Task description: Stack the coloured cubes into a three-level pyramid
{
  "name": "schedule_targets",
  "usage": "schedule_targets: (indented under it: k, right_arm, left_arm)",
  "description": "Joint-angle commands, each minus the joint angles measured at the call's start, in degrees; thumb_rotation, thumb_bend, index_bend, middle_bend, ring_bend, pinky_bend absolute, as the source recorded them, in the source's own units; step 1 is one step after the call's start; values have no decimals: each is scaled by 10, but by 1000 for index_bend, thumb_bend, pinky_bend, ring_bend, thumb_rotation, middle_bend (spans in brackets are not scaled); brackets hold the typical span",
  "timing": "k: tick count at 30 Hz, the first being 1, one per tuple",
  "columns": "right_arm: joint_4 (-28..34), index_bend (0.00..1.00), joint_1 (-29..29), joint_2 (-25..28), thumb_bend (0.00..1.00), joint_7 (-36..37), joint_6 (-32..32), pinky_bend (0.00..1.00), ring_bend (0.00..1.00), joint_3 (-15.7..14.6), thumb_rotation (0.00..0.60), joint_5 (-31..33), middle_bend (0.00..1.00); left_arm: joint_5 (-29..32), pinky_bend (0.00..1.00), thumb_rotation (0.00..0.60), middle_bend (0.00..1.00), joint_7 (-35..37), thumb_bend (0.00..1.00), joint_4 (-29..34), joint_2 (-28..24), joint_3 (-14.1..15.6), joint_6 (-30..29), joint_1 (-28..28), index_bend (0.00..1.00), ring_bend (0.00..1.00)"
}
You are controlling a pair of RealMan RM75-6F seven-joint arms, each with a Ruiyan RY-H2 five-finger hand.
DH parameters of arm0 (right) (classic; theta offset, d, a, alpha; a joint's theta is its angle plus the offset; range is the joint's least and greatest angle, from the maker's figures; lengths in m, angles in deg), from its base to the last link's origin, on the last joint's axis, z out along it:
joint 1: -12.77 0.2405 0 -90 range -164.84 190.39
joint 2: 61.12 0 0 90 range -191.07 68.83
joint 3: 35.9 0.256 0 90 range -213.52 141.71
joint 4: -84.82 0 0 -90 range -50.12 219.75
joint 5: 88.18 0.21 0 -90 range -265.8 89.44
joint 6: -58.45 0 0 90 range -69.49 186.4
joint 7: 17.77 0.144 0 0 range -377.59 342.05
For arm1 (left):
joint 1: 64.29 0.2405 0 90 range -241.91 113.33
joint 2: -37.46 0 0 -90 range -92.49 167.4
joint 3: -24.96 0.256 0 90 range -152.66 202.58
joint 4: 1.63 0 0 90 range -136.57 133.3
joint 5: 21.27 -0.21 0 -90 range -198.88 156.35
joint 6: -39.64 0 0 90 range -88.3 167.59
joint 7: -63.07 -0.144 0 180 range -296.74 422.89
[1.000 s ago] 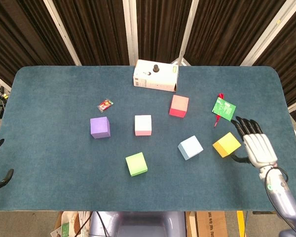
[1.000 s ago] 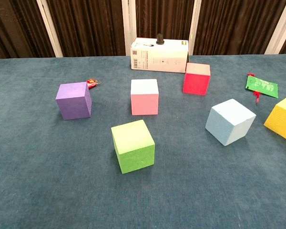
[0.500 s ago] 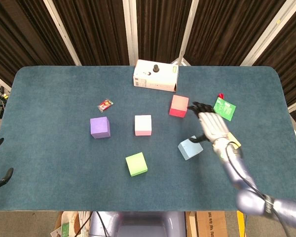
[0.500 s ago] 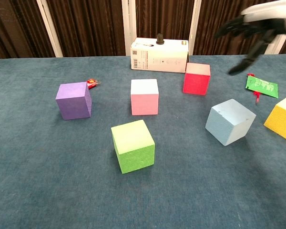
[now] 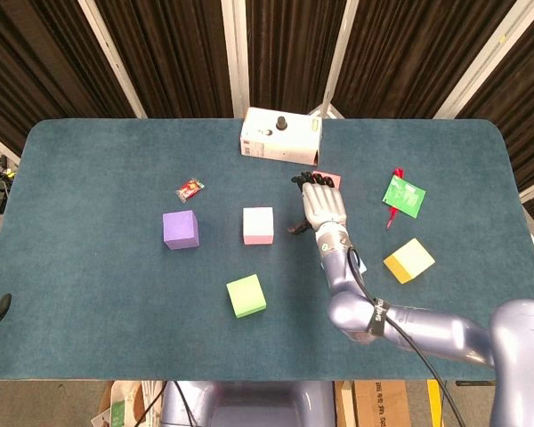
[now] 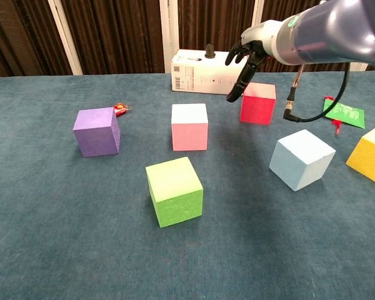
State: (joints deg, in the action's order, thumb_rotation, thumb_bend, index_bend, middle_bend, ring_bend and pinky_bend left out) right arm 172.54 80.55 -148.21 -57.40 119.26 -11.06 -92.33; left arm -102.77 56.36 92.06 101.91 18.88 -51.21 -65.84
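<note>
**Six cubes loose on bench, none stacked; right hand above red cube**

Six foam cubes lie singly on the blue bench (image 5: 89, 160), no two touching.

- Purple cube (image 5: 181, 229): left of centre, upright.
- Pink cube (image 5: 258, 225): centre, just right of purple with a gap between.
- Green cube (image 5: 246, 295): nearest the robot, turned slightly askew.
- Red cube (image 6: 257, 103): behind and right of pink, near the white box; in the head view mostly hidden by the hand.
- Light blue cube (image 6: 301, 159): right of centre, rotated, largely covered by the forearm in the head view.
- Yellow cube (image 5: 408, 261): far right, rotated.

Other items: white carton (image 5: 280, 136) with a black knob on top, at the far edge; small red sweet wrapper (image 5: 190, 189) behind purple; green packet (image 5: 403, 196) with red tie, right side.

Right hand (image 5: 321, 204): empty, fingers spread and pointing down and forward, hovering over the left front of the red cube, not touching it. Left hand: only a dark fingertip shows at the head view's left margin; its state cannot be told.

Handling note (judgement): task at its start. The likely step is taking the red cube. Centre the hand over it, thumb and fingers on opposite faces, square to its sides, and lower straight to avoid nudging the carton behind.
</note>
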Motion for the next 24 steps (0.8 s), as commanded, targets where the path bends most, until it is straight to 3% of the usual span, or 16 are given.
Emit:
schedule_targets:
  k: [1,14,24]
  right_arm:
    - [-44,194,20,-28,182,-12,13,0,41,6,600,8,129]
    - [-155,228,36,-90,182,-28,34,0,60,17,600,-8,176]
    - [-224,116,34,-117,182,-63,0,0,60,18,600,10,143]
  left_arm:
    - [6,0,600,0,0,390,-2,0,-4,-1,0,45,0]
    - [17,0,600,0,-7,390,-4,2,-10,-3,1,45,0]
    - [17,0,600,0,-14,390,-1,3,-10,-8,2,47,0]
